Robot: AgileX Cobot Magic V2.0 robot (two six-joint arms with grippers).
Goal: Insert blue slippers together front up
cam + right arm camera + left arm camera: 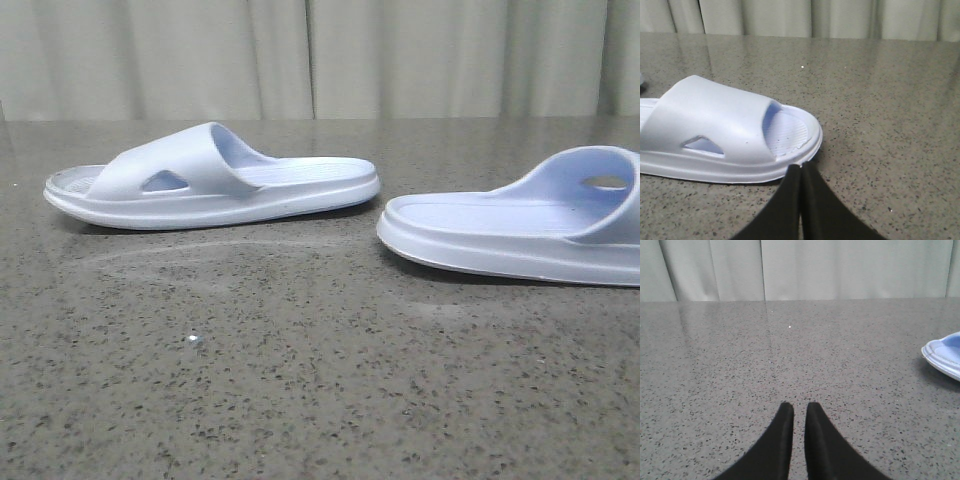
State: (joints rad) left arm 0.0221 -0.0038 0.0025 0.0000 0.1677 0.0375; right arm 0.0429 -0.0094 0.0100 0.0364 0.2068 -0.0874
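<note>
Two pale lavender-blue slippers lie sole-down on the speckled grey table. The left slipper [210,185] lies sideways with its toe to the left. The right slipper [520,230] runs off the right edge, heel to the left. Neither gripper shows in the front view. In the left wrist view my left gripper [799,407] is empty with its fingers almost together, over bare table. One slipper's end [945,357] lies far to its side. In the right wrist view my right gripper [801,167] is shut and empty, its tips just short of the toe rim of a slipper [725,130].
The grey stone table [300,380] stretches back to a pale curtain [320,55] behind its far edge. A small white speck [193,340] lies on the table in front of the left slipper.
</note>
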